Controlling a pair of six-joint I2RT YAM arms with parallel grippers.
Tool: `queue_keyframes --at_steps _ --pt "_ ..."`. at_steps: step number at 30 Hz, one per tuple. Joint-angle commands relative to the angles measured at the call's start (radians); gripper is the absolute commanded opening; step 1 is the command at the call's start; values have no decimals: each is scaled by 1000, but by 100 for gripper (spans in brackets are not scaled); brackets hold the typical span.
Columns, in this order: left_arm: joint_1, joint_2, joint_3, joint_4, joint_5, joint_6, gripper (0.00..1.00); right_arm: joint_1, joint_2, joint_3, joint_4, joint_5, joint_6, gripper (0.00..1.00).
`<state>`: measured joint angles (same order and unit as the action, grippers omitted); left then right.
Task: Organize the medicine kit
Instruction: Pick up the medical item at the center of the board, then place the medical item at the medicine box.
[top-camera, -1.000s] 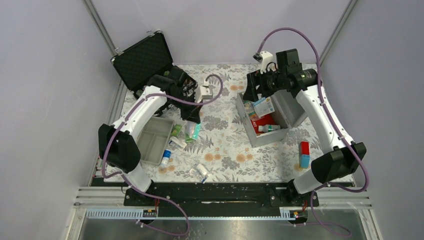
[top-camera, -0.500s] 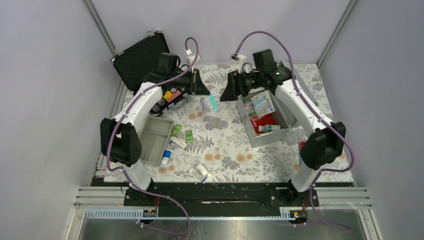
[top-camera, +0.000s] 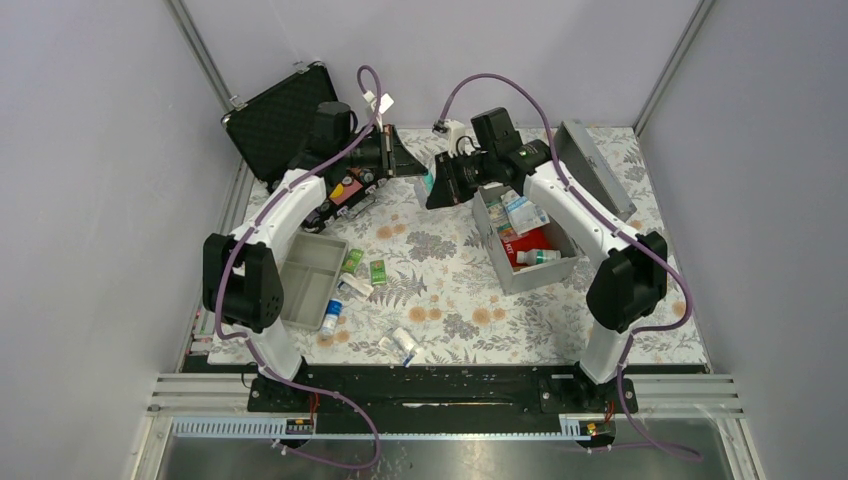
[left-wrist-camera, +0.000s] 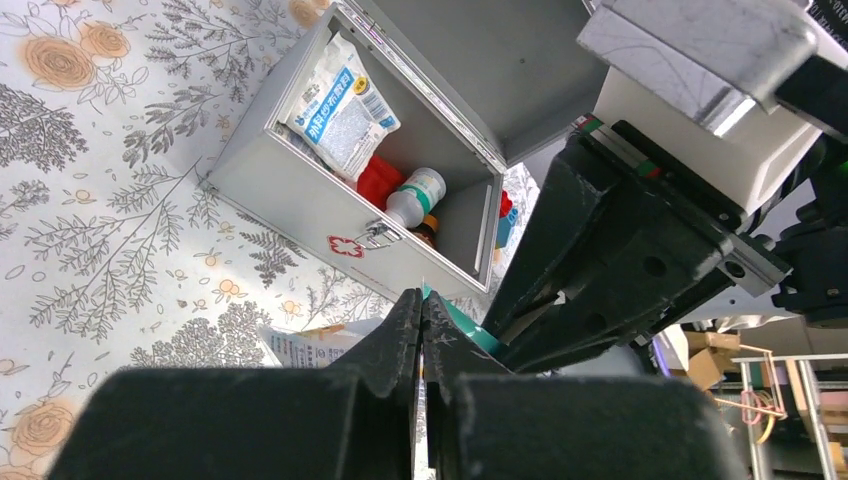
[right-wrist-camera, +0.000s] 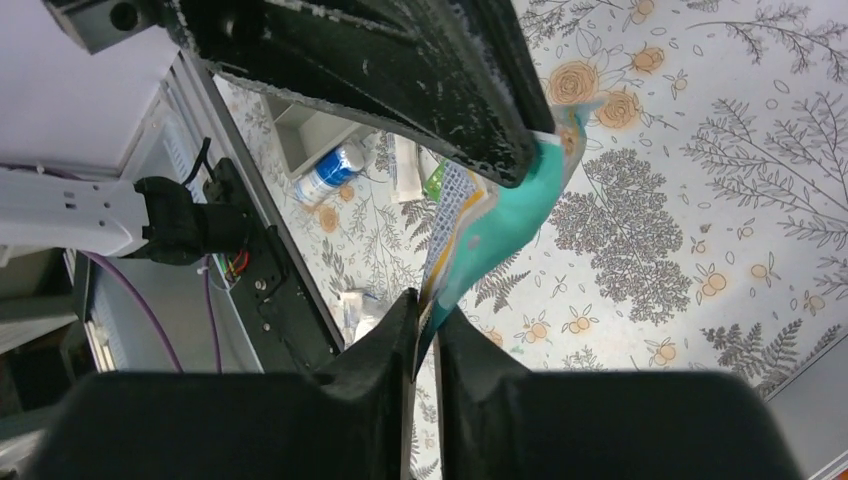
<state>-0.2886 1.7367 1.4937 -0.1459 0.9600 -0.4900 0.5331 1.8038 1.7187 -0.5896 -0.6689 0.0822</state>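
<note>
**Top external view: left gripper (left-wrist-camera: 421, 318) and right gripper (right-wrist-camera: 425, 325) both on one teal-and-white flat packet (right-wrist-camera: 500, 215), beside the open silver-grey metal medicine kit (top-camera: 520, 275)**

Both arms reach toward the far middle of the floral-print cloth (top-camera: 450, 290), and their fingertips meet there above the cloth. The left gripper's fingers are pressed together on the upper end of the packet. In the right wrist view, the packet's lower edge runs down into the narrow slit between the right gripper's fingers, which pinch it. The packet hangs between the two tools, clear of the cloth.

The medicine kit stands on the right half of the cloth, just to the right of the grippers. Its hinged lid (top-camera: 595, 170) is thrown open and leans back toward the far right corner. Inside lie a white sachet with blue print (left-wrist-camera: 340, 105), a red pouch (left-wrist-camera: 378, 182) and a small white bottle with a green band (left-wrist-camera: 415, 195). A red cross mark (left-wrist-camera: 345, 245) shows on the kit's front wall.

On the left side, a black foam-lined case (top-camera: 285, 120) stands open at the far corner. A grey plastic tray (top-camera: 308, 280) sits nearer the arm bases. Just beside the tray are two green sachets (top-camera: 378, 270), a blue-and-white bottle (top-camera: 330, 318) and some white packs (top-camera: 400, 345).
</note>
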Motion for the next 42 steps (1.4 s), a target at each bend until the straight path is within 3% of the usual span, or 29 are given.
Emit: queue_keyframes --at_steps 1,3,5,8,13,15,20,24,34,42 --pt "0 -33 -4 77 28 -52 0 5 -14 29 38 43 3 11" --pt "2 -31 2 59 14 -43 0 5 -33 15 17 66 -25 1" --pt "6 -34 7 37 -2 -34 17 4 -65 -9 -16 98 -64 0" --pt "14 -41 11 30 -3 -23 31 -10 -135 -64 -52 143 -126 0" --pt "26 -60 37 -93 -86 86 73 -81 -270 -170 -125 179 -187 0" --pt "28 -59 53 -160 -129 125 97 -114 -317 -198 -157 226 -208 0" --pt "27 -65 46 -218 -172 149 99 -185 -384 -247 -199 355 -261 0" --pt "30 -66 40 -228 -185 146 99 -194 -380 -290 -163 555 -312 0" --pt "40 -96 46 -263 -217 195 99 -193 -87 -216 -115 739 -431 0" --pt "42 -139 14 -298 -253 241 99 -192 38 -107 -186 742 -394 0"
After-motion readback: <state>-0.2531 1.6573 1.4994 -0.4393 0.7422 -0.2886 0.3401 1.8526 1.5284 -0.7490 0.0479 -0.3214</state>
